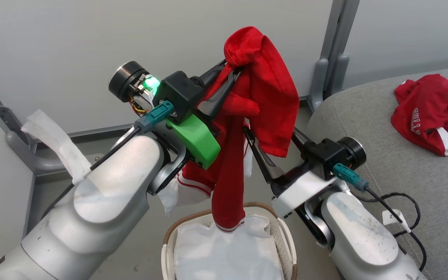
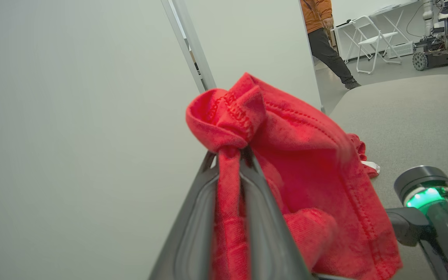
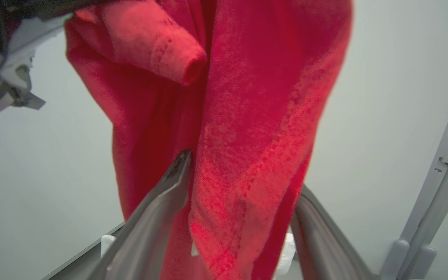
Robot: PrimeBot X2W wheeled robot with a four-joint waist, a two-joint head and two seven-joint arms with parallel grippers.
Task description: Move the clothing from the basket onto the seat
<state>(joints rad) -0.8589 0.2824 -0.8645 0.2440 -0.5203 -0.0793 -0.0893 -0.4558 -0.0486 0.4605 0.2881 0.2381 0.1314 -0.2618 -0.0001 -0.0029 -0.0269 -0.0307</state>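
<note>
— How does the left gripper [image 1: 232,76] stand?

— Clamped tight. In its own wrist view the left gripper [image 2: 230,153] has both dark fingers pressed together on a fold of the red garment [image 2: 305,155]. A knot of stitched hem bunches just past the tips, at 12 o'clock.

— And the rest of that garment?

— In the head view the red garment [image 1: 263,89] drapes over the fingers and falls toward 6 o'clock in a long tube. Its white-striped lower end reaches the mouth of the basket [image 1: 286,233]. Whether that end touches the white liner [image 1: 224,252], I cannot tell.

— The right gripper?

— The right gripper [image 1: 269,134] sits at about 5 o'clock from the left one, fingers spread wide, pinching nothing. From its wrist, the right gripper [image 3: 243,171] has the red garment [image 3: 247,97] hanging between its two fingers. The finger at 9 o'clock meets the cloth at its tip, and the one at 3 o'clock is partly behind it.

— Anything on the seat?

— A jersey [image 1: 430,112], red with white trim and lettering, lies crumpled on the grey seat [image 1: 403,175]. It is at 3 o'clock from the held garment and well apart from it.

— Beyond that?

— In the left wrist view, at 1 o'clock, a person [image 2: 329,50] in dark trousers stands near a white folding chair [image 2: 371,39].
</note>
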